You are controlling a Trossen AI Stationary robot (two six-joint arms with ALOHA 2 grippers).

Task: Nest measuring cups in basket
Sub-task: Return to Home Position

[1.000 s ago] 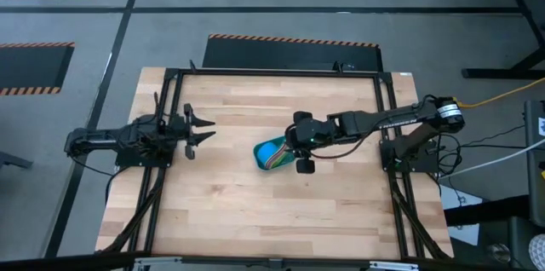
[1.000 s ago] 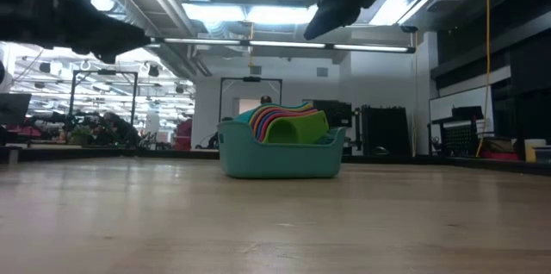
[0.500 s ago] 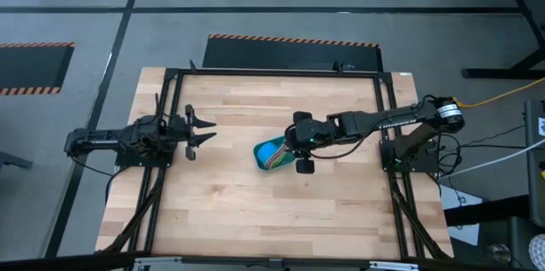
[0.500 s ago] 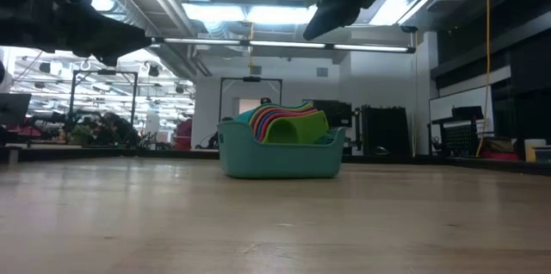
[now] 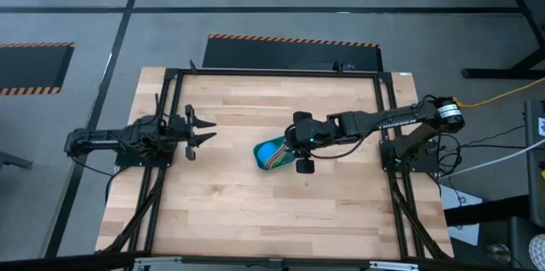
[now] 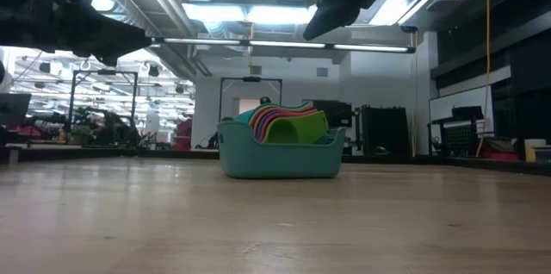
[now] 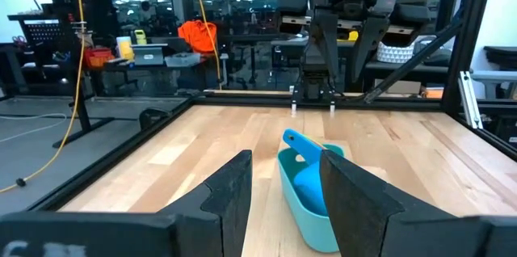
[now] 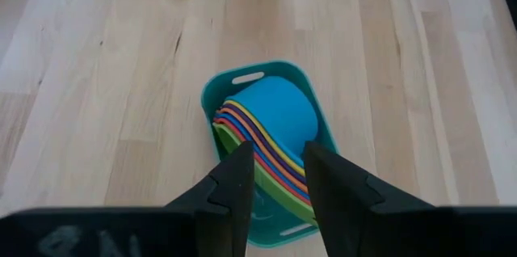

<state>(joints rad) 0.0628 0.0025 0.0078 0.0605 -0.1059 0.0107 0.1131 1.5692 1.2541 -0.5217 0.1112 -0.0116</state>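
The teal basket (image 8: 242,74) stands on the wooden table near its middle (image 5: 266,153). Inside it the measuring cups (image 8: 271,124) are nested in one tilted stack: a light blue cup faces outward, with yellow, red, dark blue and green rims behind it (image 6: 288,123). My right gripper (image 8: 277,156) hovers above the basket's right end (image 6: 325,17), slanting down, open, with nothing between its fingers. My left gripper (image 5: 210,129) stays drawn back at the table's left side, level and open (image 7: 287,168), well short of the basket (image 7: 311,200).
A dark metal frame (image 5: 272,73) runs around the tabletop. Bare wood lies on every side of the basket. Beyond the far edge, the low view shows a workshop with racks and benches (image 6: 86,132).
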